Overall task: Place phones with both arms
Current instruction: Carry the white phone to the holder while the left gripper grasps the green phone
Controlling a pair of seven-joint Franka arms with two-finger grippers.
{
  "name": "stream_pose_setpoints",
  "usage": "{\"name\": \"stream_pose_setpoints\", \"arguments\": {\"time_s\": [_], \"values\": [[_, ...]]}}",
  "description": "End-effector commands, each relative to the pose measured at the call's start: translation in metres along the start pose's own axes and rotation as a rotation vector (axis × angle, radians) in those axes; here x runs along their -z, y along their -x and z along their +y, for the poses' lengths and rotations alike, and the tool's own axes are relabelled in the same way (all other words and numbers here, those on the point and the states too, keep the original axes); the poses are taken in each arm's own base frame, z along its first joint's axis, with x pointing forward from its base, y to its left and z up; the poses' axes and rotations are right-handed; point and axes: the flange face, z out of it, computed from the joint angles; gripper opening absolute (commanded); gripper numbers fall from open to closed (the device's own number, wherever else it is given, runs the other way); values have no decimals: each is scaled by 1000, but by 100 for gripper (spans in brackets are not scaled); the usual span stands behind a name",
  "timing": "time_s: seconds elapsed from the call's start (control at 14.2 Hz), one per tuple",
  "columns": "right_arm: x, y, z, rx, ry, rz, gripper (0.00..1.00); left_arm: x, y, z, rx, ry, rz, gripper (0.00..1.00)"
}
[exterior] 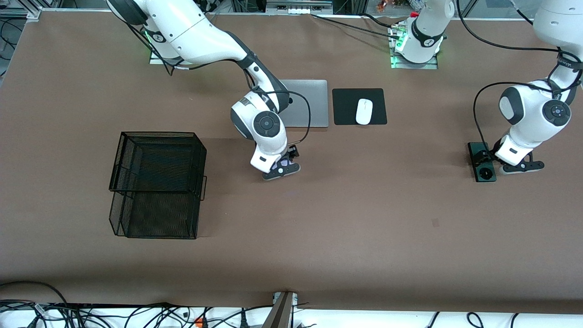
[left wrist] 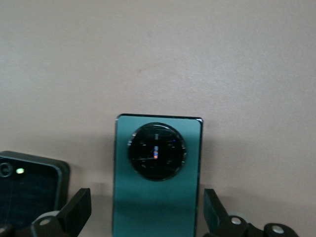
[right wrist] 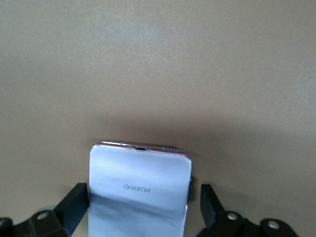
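left gripper (left wrist: 143,217) fully open, empty, straddling green phone (left wrist: 157,177) flat on table (exterior: 364,228), long axis running along the gap. right gripper (right wrist: 138,212) likewise open, straddling white-pink phone (right wrist: 139,190). black phone (left wrist: 29,190) beside green.

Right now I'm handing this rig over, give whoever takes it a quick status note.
Left gripper: open, low, straddling the green phone, which lies flat on the table at the left arm's end; not gripped yet.
Right gripper: open, low, straddling the white phone at mid-table, near the laptop; not gripped.
Black phone lies beside the green one.
Mesh basket toward the right arm's end.
Done: both arms lined up.
Left: close, lift, place all phones.
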Motion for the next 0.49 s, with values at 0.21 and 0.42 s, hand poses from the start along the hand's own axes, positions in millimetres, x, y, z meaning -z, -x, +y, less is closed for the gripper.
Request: {"name": "stream_pose_setpoints", "arguments": {"time_s": [0.21, 0.42], "values": [[-13, 8, -6, 29, 18, -10, 100, -8, 9, -2, -35, 16, 5, 100], [-12, 8, -8, 12, 16, -9, 57, -11, 12, -6, -33, 18, 1, 100]]}}
